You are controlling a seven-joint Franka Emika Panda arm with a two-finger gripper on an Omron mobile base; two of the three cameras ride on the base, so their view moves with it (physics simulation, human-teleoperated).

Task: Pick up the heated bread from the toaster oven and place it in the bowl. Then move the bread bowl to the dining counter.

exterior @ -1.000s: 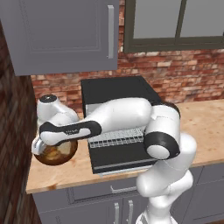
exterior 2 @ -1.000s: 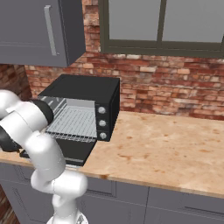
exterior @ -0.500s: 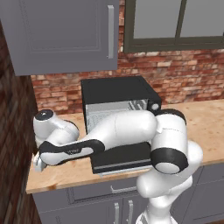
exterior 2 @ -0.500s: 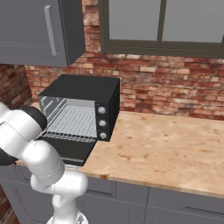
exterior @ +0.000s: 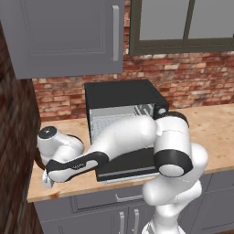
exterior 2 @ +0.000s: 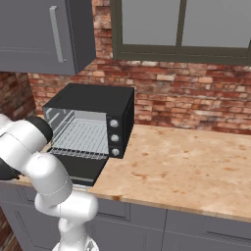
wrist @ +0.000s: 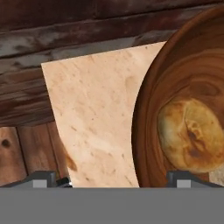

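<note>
The heated bread (wrist: 192,133) lay inside the bowl (wrist: 153,105) on the surface (wrist: 96,113). The fingers (wrist: 177,179) were spread wide, seemingly over the bowl's rim.

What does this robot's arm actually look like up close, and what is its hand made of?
The arm is smooth, glossy white, built of rounded tube-like segments joined by dark bands. No loose cables show. The hand ends in two small, blocky dark grey fingertips.

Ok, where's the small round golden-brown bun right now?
In the hand view, the golden-brown bun lies inside the dark brown wooden bowl, at the right, beside bare counter.
</note>
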